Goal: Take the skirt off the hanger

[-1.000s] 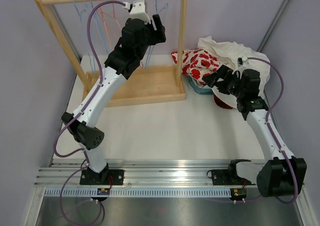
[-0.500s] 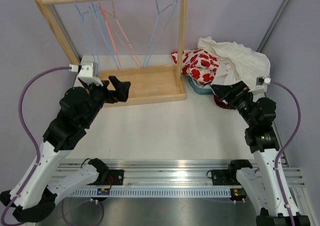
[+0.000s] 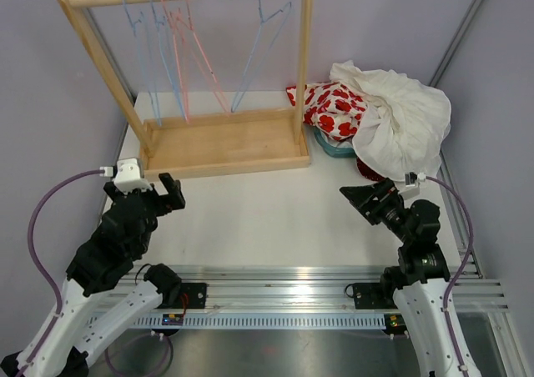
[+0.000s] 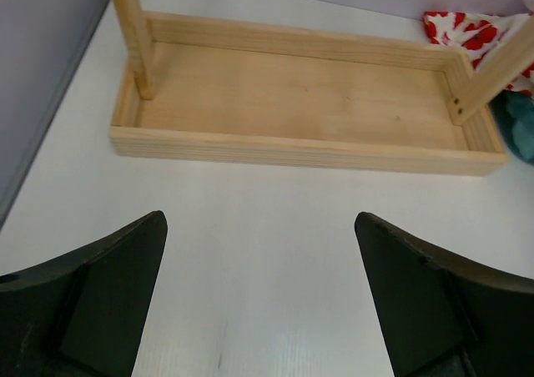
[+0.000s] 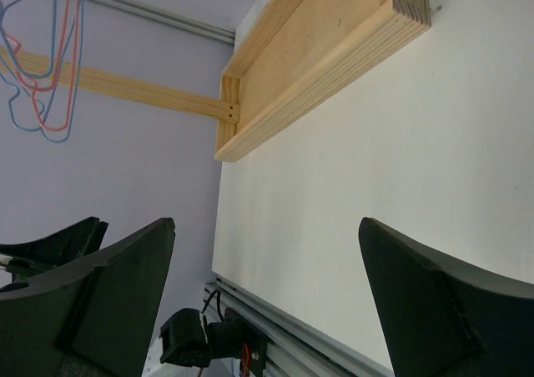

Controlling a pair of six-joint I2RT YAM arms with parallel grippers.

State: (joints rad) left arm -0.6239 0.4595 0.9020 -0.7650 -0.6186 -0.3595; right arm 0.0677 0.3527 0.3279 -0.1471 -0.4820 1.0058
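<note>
Skirt (image 3: 405,114): white crumpled heap right of the rack (image 3: 224,148) (long axis unclear).
Hangers (image 3: 179,56): on rack's top rail.
Left gripper (image 4: 259,231): fingers wide apart, holding nothing, before rack.
Right gripper (image 5: 267,231): wide apart, holding nothing.

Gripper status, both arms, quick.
Left gripper: open, holding nothing.
Right gripper: open, holding nothing.

One wooden rack (image 3: 221,143) is counted on the bench (image 3: 275,218). Five wire hangers (image 3: 178,60) appear to be hung from it, three blue and two pink, though overlap leaves that unsure. At least three pieces are piled beside it: one white cloth (image 3: 409,114), one red-spotted cloth (image 3: 334,110), one teal bin (image 3: 329,149).
</note>
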